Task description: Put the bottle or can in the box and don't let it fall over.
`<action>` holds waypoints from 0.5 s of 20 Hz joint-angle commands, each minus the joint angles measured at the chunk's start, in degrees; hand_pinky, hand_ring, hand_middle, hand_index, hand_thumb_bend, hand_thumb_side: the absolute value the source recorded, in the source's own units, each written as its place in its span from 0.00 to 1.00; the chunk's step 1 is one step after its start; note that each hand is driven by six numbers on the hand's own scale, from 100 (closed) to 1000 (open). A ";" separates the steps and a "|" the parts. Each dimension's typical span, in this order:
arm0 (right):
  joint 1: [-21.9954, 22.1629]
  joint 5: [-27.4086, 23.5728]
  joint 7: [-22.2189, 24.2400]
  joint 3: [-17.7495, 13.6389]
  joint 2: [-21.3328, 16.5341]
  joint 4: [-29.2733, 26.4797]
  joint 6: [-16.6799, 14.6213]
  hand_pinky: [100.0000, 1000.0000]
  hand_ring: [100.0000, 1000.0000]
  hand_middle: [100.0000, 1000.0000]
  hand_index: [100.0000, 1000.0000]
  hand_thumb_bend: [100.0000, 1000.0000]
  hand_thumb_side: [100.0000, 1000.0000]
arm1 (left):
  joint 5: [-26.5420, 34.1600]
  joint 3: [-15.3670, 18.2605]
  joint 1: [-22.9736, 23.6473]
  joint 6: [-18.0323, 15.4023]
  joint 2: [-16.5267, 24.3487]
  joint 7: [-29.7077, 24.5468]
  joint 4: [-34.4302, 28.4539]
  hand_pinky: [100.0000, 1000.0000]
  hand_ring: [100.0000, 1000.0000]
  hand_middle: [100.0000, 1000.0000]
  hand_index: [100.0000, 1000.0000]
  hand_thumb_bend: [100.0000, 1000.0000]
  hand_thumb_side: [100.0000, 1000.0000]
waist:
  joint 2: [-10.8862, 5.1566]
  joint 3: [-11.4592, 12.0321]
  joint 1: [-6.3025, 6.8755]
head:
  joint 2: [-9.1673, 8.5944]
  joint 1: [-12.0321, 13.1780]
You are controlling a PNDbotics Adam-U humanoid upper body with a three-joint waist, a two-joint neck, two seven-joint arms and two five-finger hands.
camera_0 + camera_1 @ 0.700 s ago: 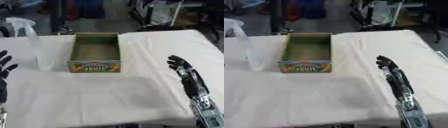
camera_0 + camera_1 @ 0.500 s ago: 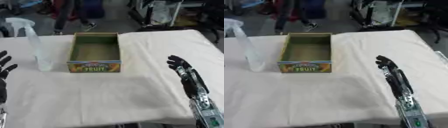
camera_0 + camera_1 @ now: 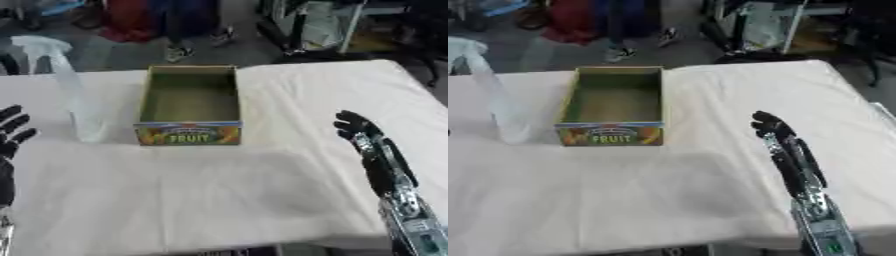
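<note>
Table under a white cloth, cloth slightly wrinkled in front of the box.

Box: open-top cardboard, green inside, nothing in it, "FRUIT" label on the near face. Sits mid-table, a bit left of centre, long axis running away from the robot.

Spray bottle: clear, white trigger head, standing upright on the table just left of the box, base about level with the box's near end. Apart from the box, not touching it. Nothing holds it.

Right hand: on the right side, well clear of the box, edge-on to the camera, fingers straight and pointing away, holding nothing. Forearm runs down to the lower right corner.

Left hand: at the left edge, only partly in frame, fingers spread and extended, empty. It's well above the bottle's base level and apart from it, to the bottle's left and nearer the robot.
</note>
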 commanded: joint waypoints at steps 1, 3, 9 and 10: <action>-0.41 0.12 0.10 -0.14 -0.61 -0.89 -0.04 0.90 0.86 0.83 0.87 0.00 0.79 | 3.16 -1.17 -2.56 0.33 -0.97 -0.40 1.97 0.63 0.17 0.13 0.93 0.66 1.00 | -0.52 -0.23 0.01 | -0.12 -0.01; -0.41 0.06 0.17 -0.08 -0.55 -0.86 -0.03 0.90 0.86 0.83 0.87 0.00 0.79 | 5.02 -1.44 -4.31 0.05 -2.10 -1.10 3.55 0.59 0.08 0.06 0.93 0.71 1.00 | -0.52 -0.40 -0.03 | -0.12 0.11; -0.42 -0.04 0.32 0.05 -0.31 -0.85 -0.01 0.90 0.86 0.83 0.87 0.00 0.79 | 10.83 -0.39 -10.35 -2.30 -4.21 -2.09 8.14 0.54 0.00 0.00 0.96 0.71 1.00 | -0.59 -0.94 -0.13 | -0.12 0.15; -0.41 -0.05 0.33 0.05 -0.28 -0.84 0.00 0.90 0.86 0.83 0.87 0.00 0.79 | 11.80 0.05 -11.32 -2.50 -4.49 -2.05 8.86 0.53 0.00 0.00 0.97 0.69 1.00 | -0.61 -0.99 -0.15 | -0.12 0.16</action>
